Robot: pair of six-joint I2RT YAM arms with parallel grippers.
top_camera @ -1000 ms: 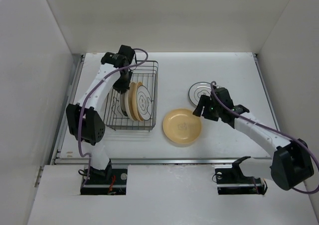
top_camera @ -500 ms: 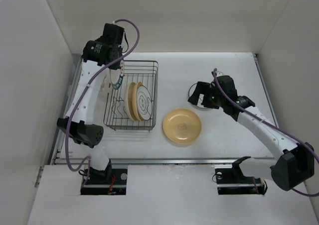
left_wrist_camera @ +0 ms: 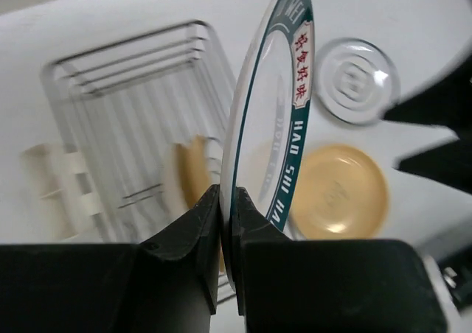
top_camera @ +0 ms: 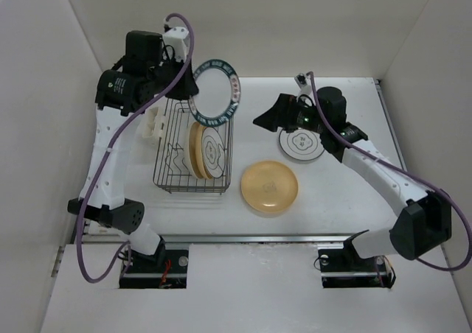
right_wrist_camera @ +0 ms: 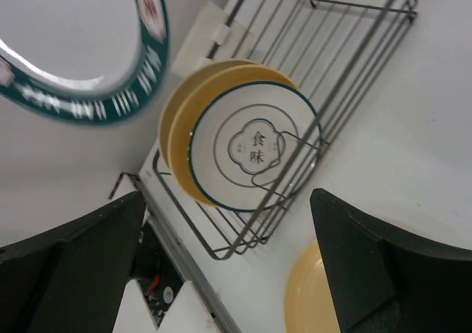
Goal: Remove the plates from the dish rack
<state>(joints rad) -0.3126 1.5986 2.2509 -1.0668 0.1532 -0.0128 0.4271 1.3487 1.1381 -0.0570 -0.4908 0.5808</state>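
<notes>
My left gripper [top_camera: 184, 90] is shut on the left edge of a white plate with a teal lettered rim [top_camera: 214, 92] and holds it on edge in the air above the far side of the dish rack [top_camera: 173, 178]. In the left wrist view the jaws [left_wrist_camera: 227, 200] pinch its rim [left_wrist_camera: 295, 119]. Three plates stand in the rack: two yellow ones [top_camera: 195, 147] and a white one with a dark ring [top_camera: 212, 153]. My right gripper [top_camera: 269, 118] is open and empty, in the air right of the rack. In the right wrist view it looks down at all three racked plates [right_wrist_camera: 254, 145].
A yellow plate [top_camera: 270, 186] lies flat on the table right of the rack. A white plate with grey rings [top_camera: 301, 144] lies behind it, under my right arm. A white clip [top_camera: 151, 123] sits on the rack's left side. Walls stand at left, back and right.
My left arm has lifted the teal-rimmed plate up out of the rack and swung it to the right. My right gripper has moved left off the white plate, toward the rack.
</notes>
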